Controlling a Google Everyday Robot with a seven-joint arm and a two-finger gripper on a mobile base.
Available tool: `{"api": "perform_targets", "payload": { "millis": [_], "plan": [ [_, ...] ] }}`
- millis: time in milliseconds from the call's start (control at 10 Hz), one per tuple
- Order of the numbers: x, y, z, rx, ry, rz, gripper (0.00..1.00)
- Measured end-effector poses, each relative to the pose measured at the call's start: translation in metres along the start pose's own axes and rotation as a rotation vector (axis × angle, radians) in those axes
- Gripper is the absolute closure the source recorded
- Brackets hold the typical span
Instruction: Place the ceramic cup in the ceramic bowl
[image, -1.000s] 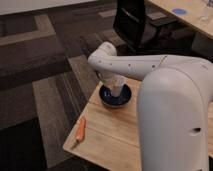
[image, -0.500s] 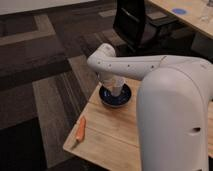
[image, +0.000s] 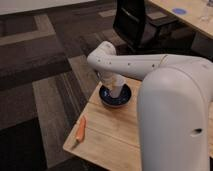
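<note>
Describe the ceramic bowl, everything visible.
The ceramic bowl is round, shallow, dark blue and glossy, sitting upright on the wooden table near its far edge. The gripper hangs above it, covering most of the inside, so its contents cannot be seen. An orange carrot lies apart, nearer the front-left edge.

Quick headcount: one ceramic bowl (image: 115, 95), dark blue, on table (image: 115, 130). One carrot (image: 80, 128) near table's front-left edge. One white robot arm (image: 135, 65), one gripper (image: 115, 89) at its end, down over bowl. One black office chair (image: 137, 22) behind. One more desk (image: 187, 15) far back, one blue disc (image: 179, 10) on it.
</note>
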Motion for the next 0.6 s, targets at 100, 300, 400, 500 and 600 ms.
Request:
{"api": "perform_targets", "payload": {
  "millis": [100, 300, 400, 500, 600],
  "plan": [
    [-0.001, 0.0, -0.003, -0.001, -0.005, -0.001, 0.2],
    [0.001, 0.0, -0.005, -0.002, -0.004, -0.003, 0.2],
    [0.001, 0.001, -0.008, -0.006, -0.004, -0.002, 0.2],
    [0.001, 0.001, -0.01, -0.011, -0.004, 0.0, 0.2],
    [0.001, 0.001, -0.016, -0.02, -0.006, 0.007, 0.2]
  ]
}}
